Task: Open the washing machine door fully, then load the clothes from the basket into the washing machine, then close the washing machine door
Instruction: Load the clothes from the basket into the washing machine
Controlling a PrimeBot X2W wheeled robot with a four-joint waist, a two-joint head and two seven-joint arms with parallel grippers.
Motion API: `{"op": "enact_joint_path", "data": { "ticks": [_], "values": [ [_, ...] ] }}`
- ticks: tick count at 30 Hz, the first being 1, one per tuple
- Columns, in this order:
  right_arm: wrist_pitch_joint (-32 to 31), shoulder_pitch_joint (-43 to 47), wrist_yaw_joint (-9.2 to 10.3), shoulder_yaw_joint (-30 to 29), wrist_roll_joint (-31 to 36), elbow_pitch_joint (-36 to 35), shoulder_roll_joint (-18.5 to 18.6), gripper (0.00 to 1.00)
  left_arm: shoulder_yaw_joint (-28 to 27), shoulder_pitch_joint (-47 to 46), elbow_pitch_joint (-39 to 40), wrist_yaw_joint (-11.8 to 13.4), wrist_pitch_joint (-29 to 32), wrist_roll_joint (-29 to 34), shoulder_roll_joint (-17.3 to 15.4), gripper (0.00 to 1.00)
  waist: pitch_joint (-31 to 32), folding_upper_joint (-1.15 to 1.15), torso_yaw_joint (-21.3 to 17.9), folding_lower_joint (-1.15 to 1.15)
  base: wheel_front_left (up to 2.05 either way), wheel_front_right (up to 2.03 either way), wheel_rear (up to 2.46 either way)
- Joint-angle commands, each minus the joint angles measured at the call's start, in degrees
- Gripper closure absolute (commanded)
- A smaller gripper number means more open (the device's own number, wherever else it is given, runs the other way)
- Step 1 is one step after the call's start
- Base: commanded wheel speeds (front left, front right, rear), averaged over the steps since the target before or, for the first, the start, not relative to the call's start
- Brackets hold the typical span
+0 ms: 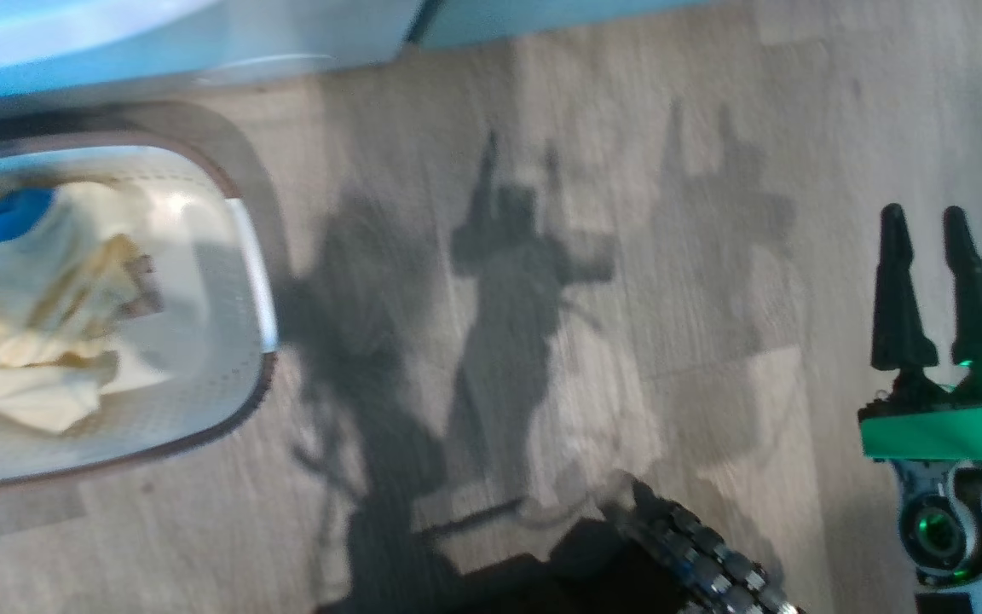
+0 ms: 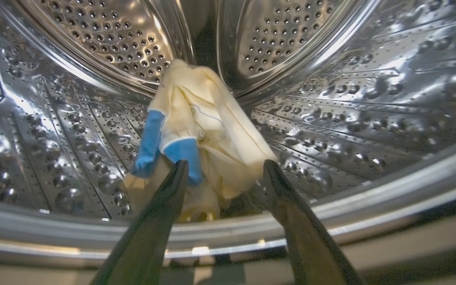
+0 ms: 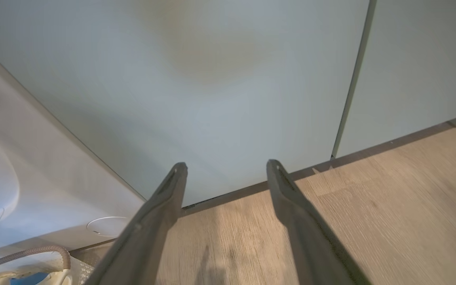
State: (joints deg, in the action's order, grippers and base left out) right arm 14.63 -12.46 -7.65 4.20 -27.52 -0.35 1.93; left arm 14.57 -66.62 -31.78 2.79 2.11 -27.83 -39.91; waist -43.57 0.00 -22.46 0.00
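One garment (image 2: 208, 126) lies inside the drum, beyond the tips of my wide-open left gripper (image 2: 225, 163); more clothes (image 1: 56, 281) wait in the basket (image 1: 239, 408).

The floor (image 1: 713, 128) is pale wood-look plank, a bit blurry from the head camera. The basket (image 1: 201, 384) sits right on it at the left, brown rim up, just beside the washing machine (image 3: 34, 178). The machine stands on the same boards, with its round service cap (image 3: 107, 226) low down by the floor line. The pale green cabinets (image 3: 212, 99) meet the planks along a dark kick strip (image 3: 251, 187). Soft shadows (image 1: 499, 298) fall across the middle, and a dark ribbed wheel (image 1: 696, 554) of the robot rests at the bottom edge.
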Motion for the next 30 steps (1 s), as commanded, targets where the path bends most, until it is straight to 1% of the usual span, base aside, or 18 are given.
{"op": "enact_joint_path", "data": {
  "ticks": [1, 3, 6, 14, 18, 23, 26, 30],
  "values": [
    [0.37, 1.06, 0.16, 0.19, 0.70, -1.49, 0.95, 0.00, -2.00, 1.12, 2.11, 0.31, -1.05, -0.33, -2.47, 0.00, 2.20, 0.00, 2.28, 0.00, 0.00, 0.00, 0.00],
    [0.37, 1.33, 0.16, -0.51, 1.91, -1.61, 0.95, 0.00, -1.86, 4.70, 3.43, 0.42, -2.76, -1.04, -1.26, 0.00, 3.59, 0.00, 3.66, 0.00, 0.00, 0.00, 0.00],
    [0.37, 1.99, 0.16, -1.41, 3.74, -1.67, 0.95, 0.00, -2.32, 10.22, 6.88, 1.58, -6.00, -2.05, 0.49, 0.00, 5.77, 0.00, 5.57, 0.00, 0.00, 0.00, 0.00],
    [0.37, 4.18, 0.16, -3.47, 8.27, -1.55, 0.95, 0.00, -3.56, 27.02, 19.90, 7.24, -13.11, -2.86, 4.11, 0.00, 11.43, 0.00, 10.80, 0.00, 0.00, 0.00, 0.00],
    [0.37, 5.07, 0.16, -4.14, 10.46, -1.41, 0.95, 0.00, -4.27, 35.51, 26.66, 10.70, -14.91, -2.36, 5.40, 0.00, 14.10, 0.00, 13.02, 0.00, 0.00, 0.00, 0.00],
    [0.37, 6.85, 0.16, -4.60, 13.21, -0.93, 0.95, 0.00, -4.03, 45.37, 33.21, 13.94, -16.22, -1.52, 8.16, 0.00, 17.71, 0.00, 15.87, 0.00, 0.00, 0.00, 0.00],
    [0.37, 8.19, 0.16, -4.80, 14.84, -0.52, 0.95, 0.00, -2.91, 50.24, 35.71, 15.16, -16.56, -1.06, 10.34, 0.00, 20.07, 0.00, 17.69, 0.00, 0.00, 0.00, 0.00],
    [0.37, 9.54, 0.16, -4.80, 16.61, -0.19, 0.95, 0.00, -1.42, 54.91, 37.37, 15.79, -16.80, -0.79, 12.61, 0.00, 22.72, 0.00, 19.68, 0.00, 0.00, 0.00, 0.00]
  ]
}}
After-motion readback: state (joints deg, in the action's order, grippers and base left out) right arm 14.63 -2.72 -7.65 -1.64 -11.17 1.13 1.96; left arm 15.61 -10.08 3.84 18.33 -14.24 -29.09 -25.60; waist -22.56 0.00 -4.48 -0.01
